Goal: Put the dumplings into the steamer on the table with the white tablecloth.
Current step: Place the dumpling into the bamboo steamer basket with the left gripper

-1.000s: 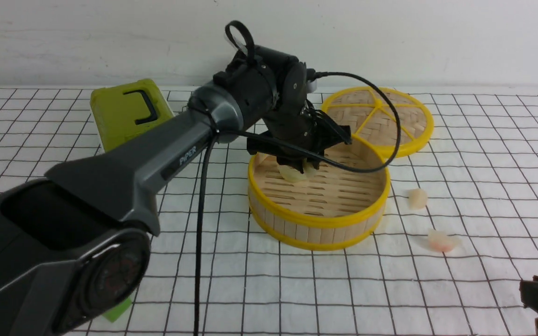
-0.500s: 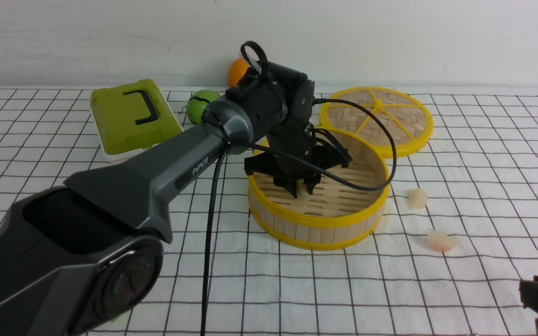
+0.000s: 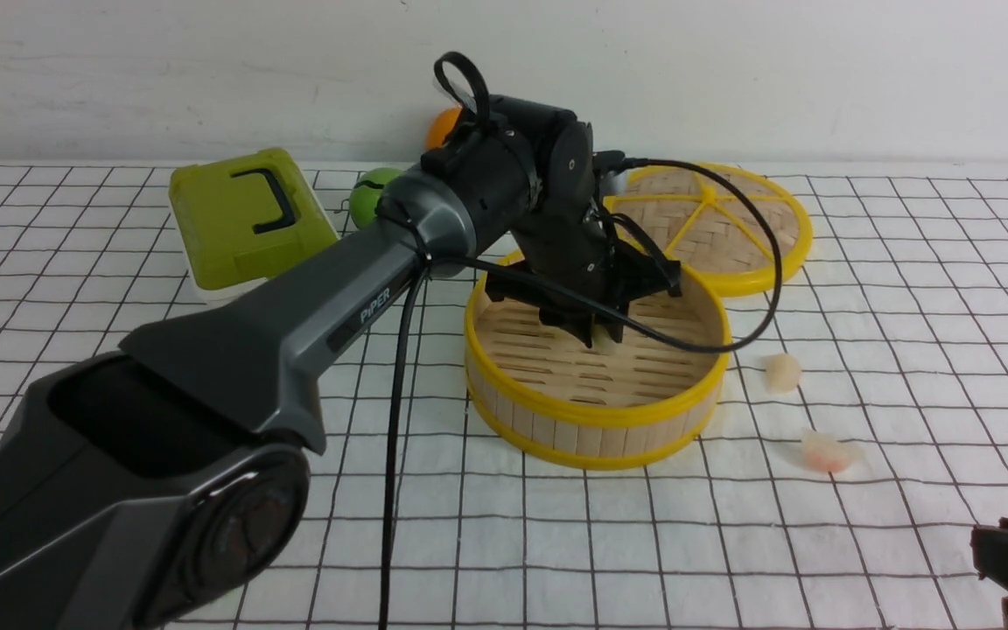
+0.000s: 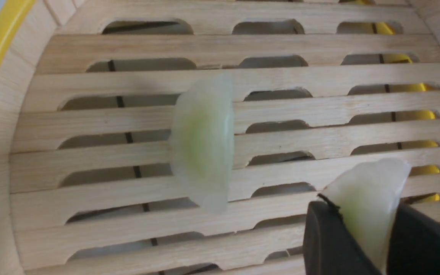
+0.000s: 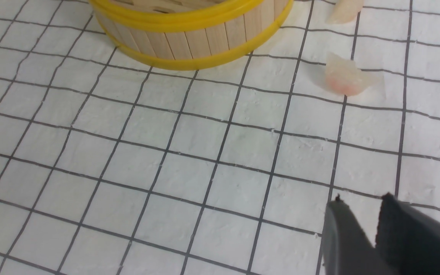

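Across the counter [image 3: 644, 542], a wrinkled white cloth is showing its black grid as the arm marked "PiPER" [image 3: 355, 315] is reaching over the slatted bamboo steamer [image 3: 596, 420]. Left jaws [image 4: 361, 229] are clamping a translucent, pale-green dumpling [image 4: 371, 202] above the slats, another crescent [image 4: 204, 145] is lying inside, and two more dumplings [image 3: 828, 452] are resting outside; right jaws [image 5: 361, 214] are standing slightly apart, empty.

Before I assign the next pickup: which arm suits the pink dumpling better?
Probably the right: its end effector is empty, near that dumpling; the left end effector grips another.
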Motion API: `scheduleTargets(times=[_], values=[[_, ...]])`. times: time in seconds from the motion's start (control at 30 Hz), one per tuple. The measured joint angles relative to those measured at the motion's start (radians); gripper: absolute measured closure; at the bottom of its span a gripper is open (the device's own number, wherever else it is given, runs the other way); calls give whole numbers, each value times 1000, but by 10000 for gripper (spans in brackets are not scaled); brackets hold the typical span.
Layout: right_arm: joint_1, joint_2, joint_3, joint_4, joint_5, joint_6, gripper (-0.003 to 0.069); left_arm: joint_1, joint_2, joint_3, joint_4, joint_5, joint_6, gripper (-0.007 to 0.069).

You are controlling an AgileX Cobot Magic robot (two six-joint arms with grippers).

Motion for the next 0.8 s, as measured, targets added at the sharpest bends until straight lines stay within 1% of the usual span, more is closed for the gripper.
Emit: scheduleTargets(times=[0.23,0.33,0.57,0.63,0.67,0.7,0.8], values=[[0,0,0,0,0,0,508,0,26,0,16,-69,3,447],[0,0,0,0,0,0,504,0,27,0,47,-107,3,447],[0,0,0,0,0,0,501,0,48,0,75,-119,25,446],[0,0,0,0,1,0,497,0,56,0,77,-128,38,405],[0,0,0,1,2,0,496,0,56,0,77,-130,39,399],[0,0,0,4,3,0,494,0,56,-1,77,-135,41,344],[0,0,0,8,12,0,491,0,48,-13,74,-105,41,271]])
